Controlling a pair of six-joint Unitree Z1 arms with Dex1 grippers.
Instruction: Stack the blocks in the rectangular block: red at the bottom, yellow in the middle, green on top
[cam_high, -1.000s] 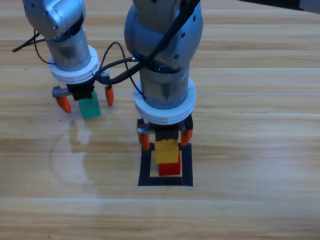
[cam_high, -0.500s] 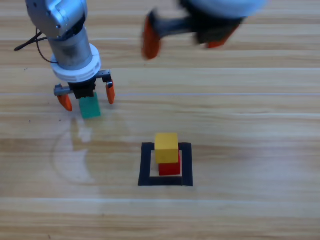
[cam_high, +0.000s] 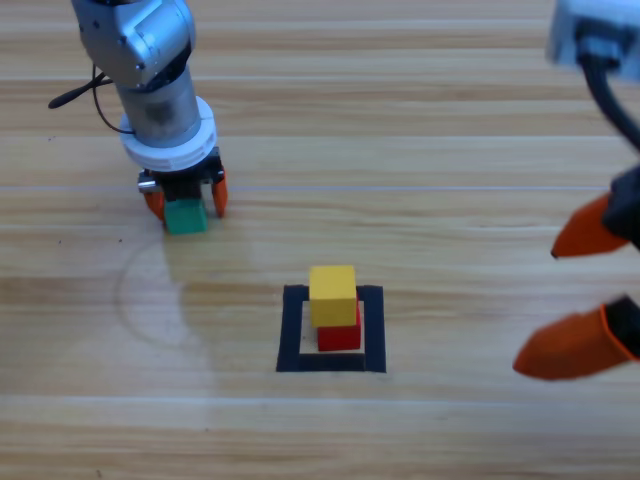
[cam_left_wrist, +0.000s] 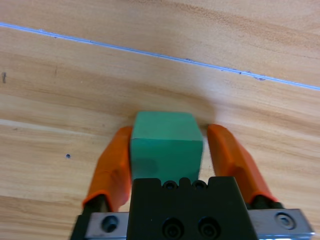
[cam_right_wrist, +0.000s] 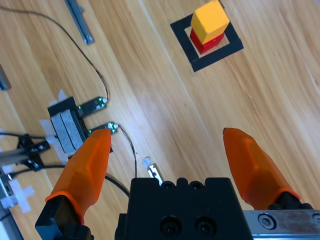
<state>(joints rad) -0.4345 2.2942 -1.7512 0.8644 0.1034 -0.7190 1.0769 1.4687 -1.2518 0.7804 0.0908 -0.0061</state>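
Observation:
The yellow cube (cam_high: 333, 294) sits on the red cube (cam_high: 340, 337) inside the black tape rectangle (cam_high: 290, 330). Both also show far off in the right wrist view: yellow (cam_right_wrist: 210, 19) on red (cam_right_wrist: 205, 42) in the rectangle (cam_right_wrist: 218, 57). The green cube (cam_high: 186, 216) rests on the table at the left. My left gripper (cam_high: 186, 197) stands over it with its jaws nearly shut around it, and a small gap still shows between the cube and the right finger. My right gripper (cam_high: 580, 290) is open and raised at the right edge, holding nothing (cam_right_wrist: 165, 135).
A black cable (cam_high: 75, 95) trails behind the left arm. A faint ring-shaped shadow (cam_high: 150, 300) lies on the wood left of the rectangle. On the table, the right wrist view shows a taped box (cam_right_wrist: 67, 125) with wires and a metal bar (cam_right_wrist: 80, 20).
My right arm let go of the yellow cube on the red one, lifted away and swung to the right edge. The left gripper's jaws closed in on the green cube.

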